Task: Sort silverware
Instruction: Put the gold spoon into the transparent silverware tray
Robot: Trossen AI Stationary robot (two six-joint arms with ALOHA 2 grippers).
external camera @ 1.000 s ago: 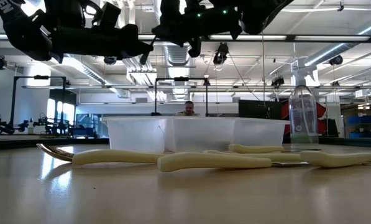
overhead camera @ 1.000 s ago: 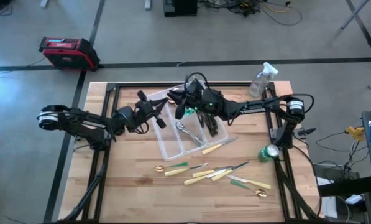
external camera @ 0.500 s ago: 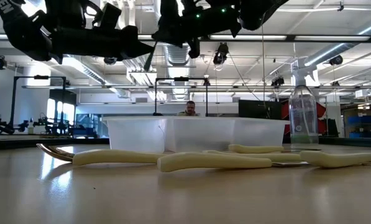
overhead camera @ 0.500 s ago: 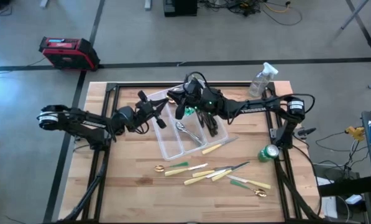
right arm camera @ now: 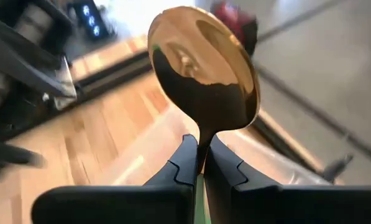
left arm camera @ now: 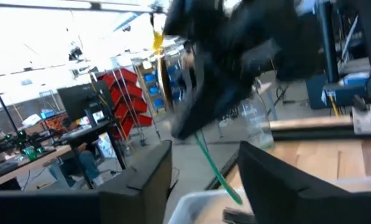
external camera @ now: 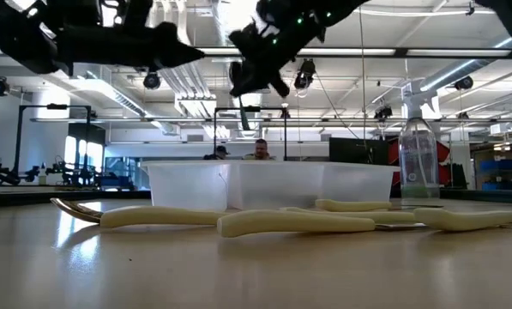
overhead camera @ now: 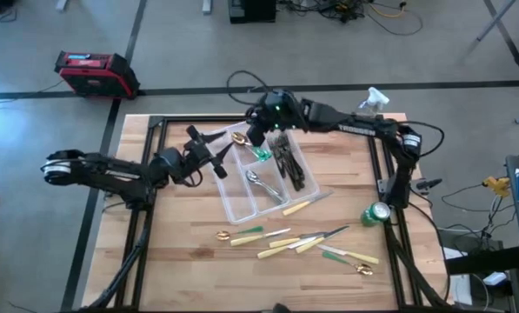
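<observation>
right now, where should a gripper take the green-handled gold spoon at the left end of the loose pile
Probably mid-handle, from straight above, pinching across it. The green-handled gold spoon lies flat on the table, and its thick handle gives more to pinch than the thin bowl.

Both arms are dark, built of slim jointed segments with thin black cables looping along them. The right arm (overhead camera: pixel 355 127) carries pale lettering on its forearm and a small green light by its wrist. The left arm (overhead camera: pixel 103 170) has a white-ringed shoulder joint.
</observation>
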